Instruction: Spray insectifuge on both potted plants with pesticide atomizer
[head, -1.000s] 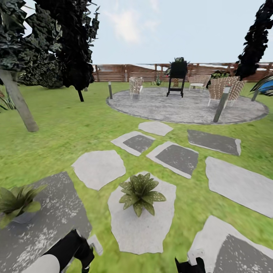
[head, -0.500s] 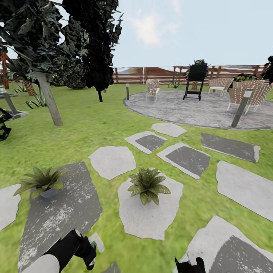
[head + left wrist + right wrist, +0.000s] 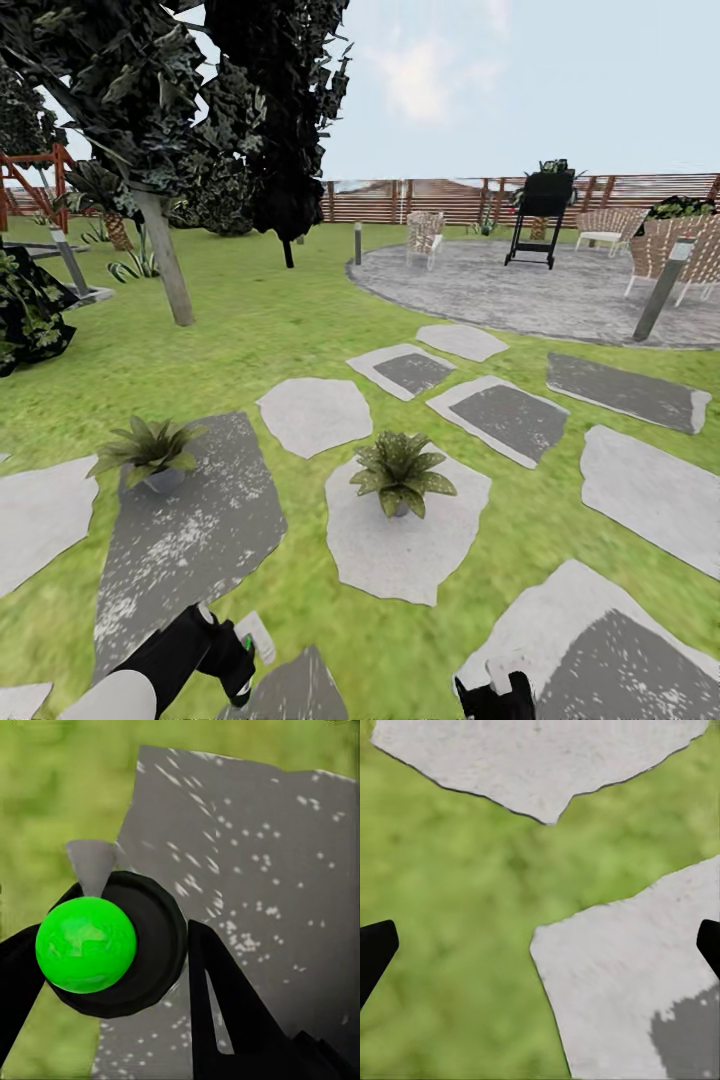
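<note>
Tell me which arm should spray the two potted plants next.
Left. Its hand holds the spray bottle, and both potted plants sit ahead. The right hand is open over lawn and stones.

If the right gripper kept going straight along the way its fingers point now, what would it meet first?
Most likely the ground. In its wrist view the open right gripper looks down past its finger at lawn and the corner of a pale stepping stone. Nothing stands between; which of the two it meets first is unclear.

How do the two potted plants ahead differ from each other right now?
The left potted plant stands on a dark grey stone, with plain green leaves and its grey pot showing. The right potted plant stands on a pale stone, with speckled leaves hiding most of its pot. Both are small upright rosettes.
</note>
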{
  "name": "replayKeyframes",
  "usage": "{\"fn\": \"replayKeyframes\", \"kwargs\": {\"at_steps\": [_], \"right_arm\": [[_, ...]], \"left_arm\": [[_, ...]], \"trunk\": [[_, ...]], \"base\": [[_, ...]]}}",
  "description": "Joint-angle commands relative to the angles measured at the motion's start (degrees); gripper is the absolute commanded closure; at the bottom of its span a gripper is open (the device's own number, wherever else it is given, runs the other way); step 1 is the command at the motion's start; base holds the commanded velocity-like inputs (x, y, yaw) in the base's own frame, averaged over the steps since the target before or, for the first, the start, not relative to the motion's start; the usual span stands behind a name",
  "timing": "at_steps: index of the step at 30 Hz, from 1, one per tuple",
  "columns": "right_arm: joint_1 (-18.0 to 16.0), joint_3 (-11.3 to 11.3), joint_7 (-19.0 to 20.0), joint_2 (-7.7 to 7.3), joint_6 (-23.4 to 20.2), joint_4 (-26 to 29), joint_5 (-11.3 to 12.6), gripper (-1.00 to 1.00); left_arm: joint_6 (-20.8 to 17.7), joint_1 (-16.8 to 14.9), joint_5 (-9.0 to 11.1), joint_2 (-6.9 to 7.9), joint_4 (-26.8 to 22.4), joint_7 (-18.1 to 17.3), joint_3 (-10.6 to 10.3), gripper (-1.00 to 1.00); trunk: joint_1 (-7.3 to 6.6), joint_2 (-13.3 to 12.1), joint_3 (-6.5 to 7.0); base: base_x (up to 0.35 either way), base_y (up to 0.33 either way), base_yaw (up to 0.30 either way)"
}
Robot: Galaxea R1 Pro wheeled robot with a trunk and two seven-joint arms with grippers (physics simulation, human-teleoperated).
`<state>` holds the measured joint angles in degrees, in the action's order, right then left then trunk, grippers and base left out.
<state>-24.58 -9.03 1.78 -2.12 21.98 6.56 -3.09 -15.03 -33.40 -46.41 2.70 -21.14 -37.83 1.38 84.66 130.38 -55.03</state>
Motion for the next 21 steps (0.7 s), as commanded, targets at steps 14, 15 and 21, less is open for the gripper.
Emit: {"fn": "replayKeyframes", "kwargs": {"at_steps": [14, 15, 21], "right_arm": [[-1.0, -8.1, 30.8, 0.79, -0.4, 17.7, -12.8, -1.0], [-1.0, -8.1, 31.6, 0.83, -0.4, 18.7, -12.8, -1.0], [-1.6, -8.2, 38.7, 0.99, -9.2, 26.5, -17.6, -1.0]], "left_arm": [[11.6, -0.5, -1.0, 2.66, 0.3, -14.4, -0.1, 1.0], [11.6, -0.5, -1.1, 2.72, 0.2, -15.0, -0.1, 1.0], [11.0, -0.8, -4.5, 2.3, 0.5, -17.2, 0.0, 1.0]], "trunk": [[-0.01, 0.0, -0.05], [-0.01, 0.0, -0.05], [-0.01, 0.0, -0.05]], "base": [[-0.003, 0.0, 0.0], [0.0, 0.0, 0.0], [0.0, 0.0, 0.0]]}}
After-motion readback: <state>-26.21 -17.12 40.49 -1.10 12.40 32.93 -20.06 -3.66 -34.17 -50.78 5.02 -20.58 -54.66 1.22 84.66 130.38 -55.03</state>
